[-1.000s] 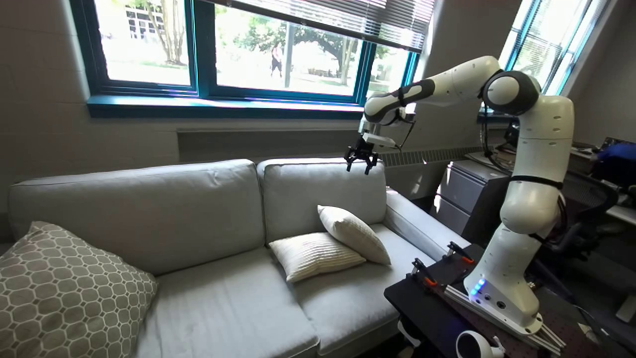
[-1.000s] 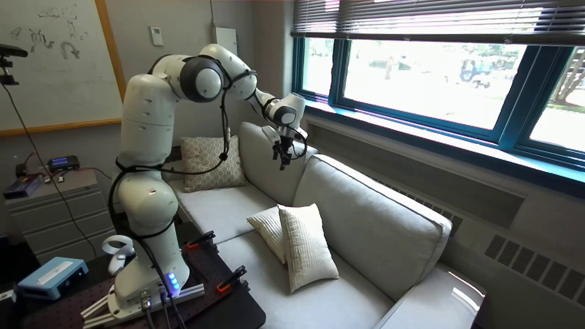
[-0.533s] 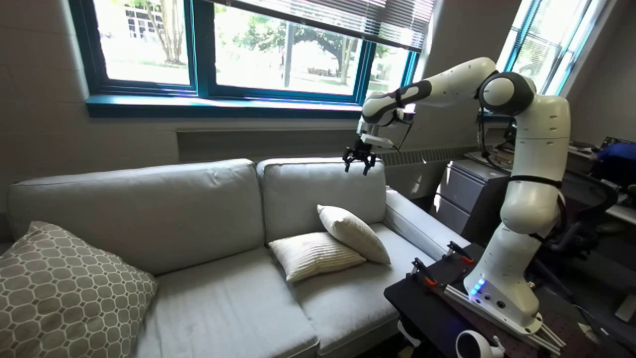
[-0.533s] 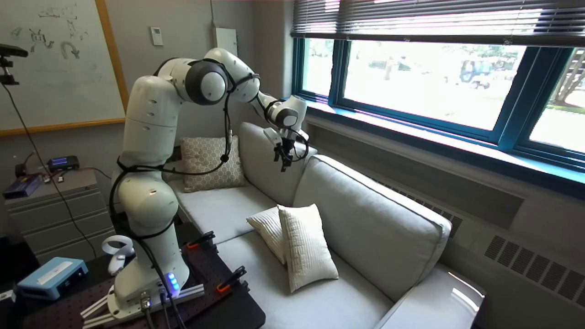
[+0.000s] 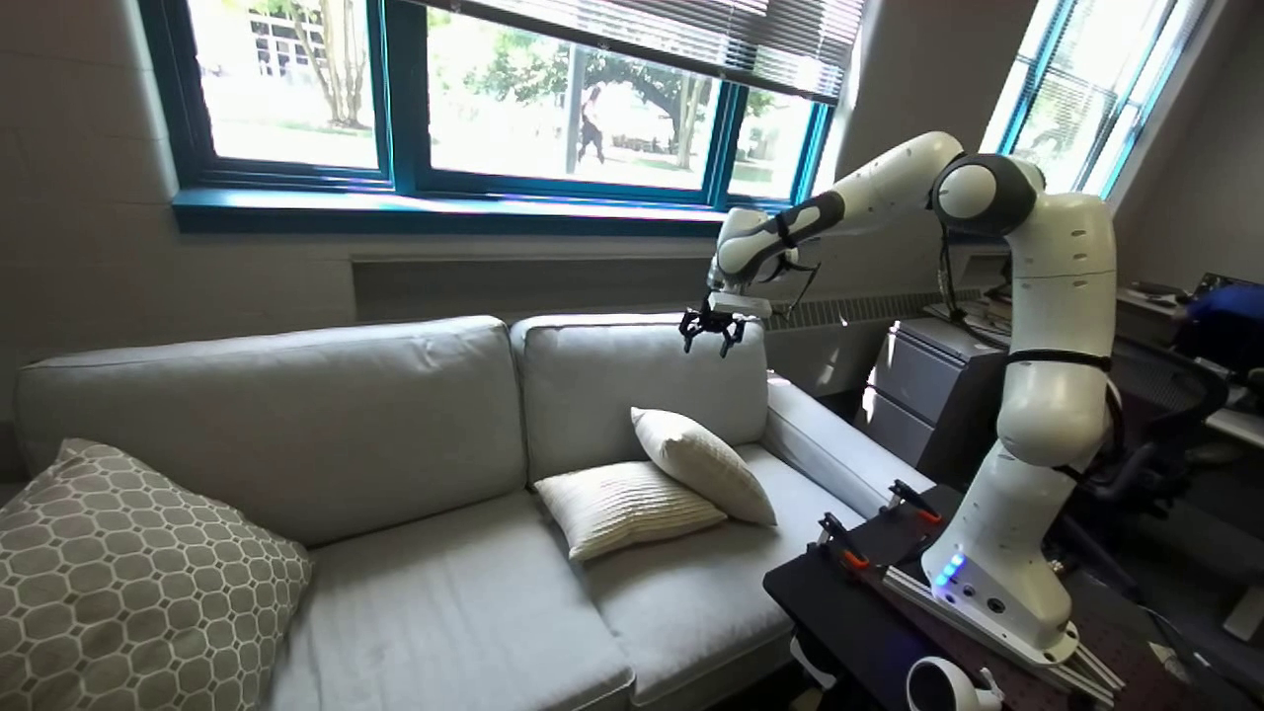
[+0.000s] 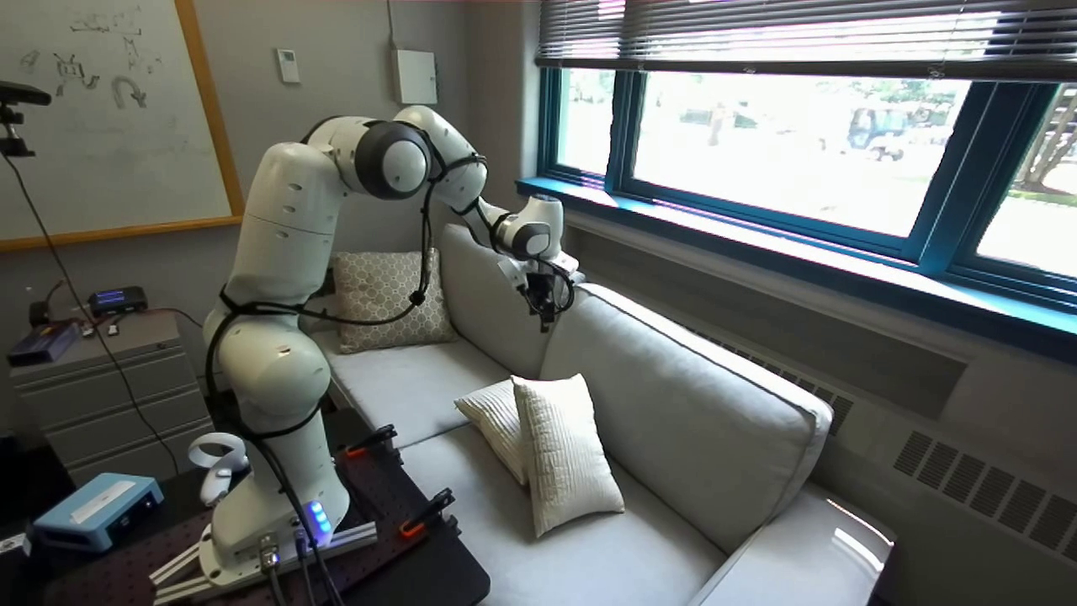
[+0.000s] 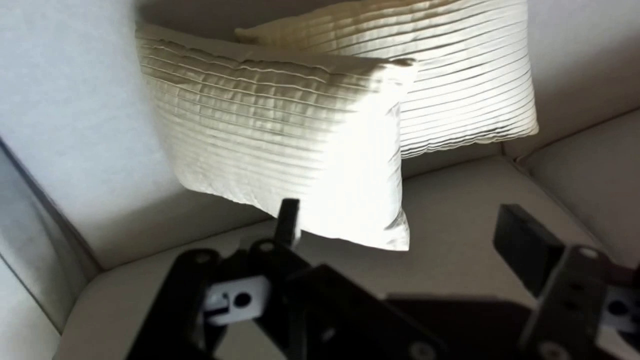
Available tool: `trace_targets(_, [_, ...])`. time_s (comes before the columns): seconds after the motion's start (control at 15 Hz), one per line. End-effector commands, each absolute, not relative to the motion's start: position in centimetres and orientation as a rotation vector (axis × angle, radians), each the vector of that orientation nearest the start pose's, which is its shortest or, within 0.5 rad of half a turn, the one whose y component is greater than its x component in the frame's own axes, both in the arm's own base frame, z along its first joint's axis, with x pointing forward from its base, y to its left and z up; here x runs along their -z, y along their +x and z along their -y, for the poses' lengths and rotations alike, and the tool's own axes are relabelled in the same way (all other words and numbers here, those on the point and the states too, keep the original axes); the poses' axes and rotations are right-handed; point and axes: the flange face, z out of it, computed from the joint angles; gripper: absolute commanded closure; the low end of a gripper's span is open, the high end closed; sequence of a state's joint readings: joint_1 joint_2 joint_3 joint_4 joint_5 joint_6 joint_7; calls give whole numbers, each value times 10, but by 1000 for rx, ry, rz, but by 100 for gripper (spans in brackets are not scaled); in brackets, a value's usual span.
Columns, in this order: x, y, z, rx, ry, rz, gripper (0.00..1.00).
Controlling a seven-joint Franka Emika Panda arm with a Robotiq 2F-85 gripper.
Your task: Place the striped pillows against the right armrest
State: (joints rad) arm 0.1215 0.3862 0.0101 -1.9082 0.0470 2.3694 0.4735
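Note:
Two cream pillows with ribbed stripes lie on the seat of the grey sofa in both exterior views. The nearer-to-armrest pillow [image 5: 703, 466] [image 6: 565, 459] leans tilted over the flatter pillow [image 5: 624, 506] [image 6: 495, 421]. In the wrist view the leaning pillow [image 7: 260, 130] overlaps part of the flatter one [image 7: 470, 75]. The right armrest [image 5: 834, 444] [image 6: 808, 547] is a little apart from the leaning pillow. My gripper [image 5: 707, 348] [image 6: 545, 325] is open and empty, above the pillows near the backrest. In the wrist view its fingers [image 7: 400, 217] are spread wide.
The sofa backrest cushion [image 5: 642, 380] is close to the gripper. A patterned pillow [image 5: 148, 583] [image 6: 391, 295] sits at the far end. Two clamps [image 5: 839, 538] [image 6: 427, 513] stand on the robot's table edge [image 5: 790, 592]. The window sill [image 5: 454, 212] is above the sofa.
My gripper and arm have moved down toward the backrest top and the pillows. The wrist has tilted slightly. The fingers stay open, and the pillows have not moved.

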Motion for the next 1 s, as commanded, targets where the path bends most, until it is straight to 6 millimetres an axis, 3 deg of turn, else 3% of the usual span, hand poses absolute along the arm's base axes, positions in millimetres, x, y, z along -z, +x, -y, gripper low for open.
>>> trace_targets(0.0, [-245,655,-106,184,-3058,-624,0])
trace_targets(0.27, [-169,679,-139,118,-3086,-601,0])
trace_targets(0.47, [-126,687,-162,6,-3139,-522,0])
trace_targets(0.53, [-117,688,-167,-35,-3159,-514,0])
trace_targets(0.6, [-127,673,-159,5,-3125,-531,0])
trace_targets(0.73, [-111,678,-167,-29,-3143,-516,0])
trace_targets(0.93, [-115,681,-164,-16,-3153,-525,0])
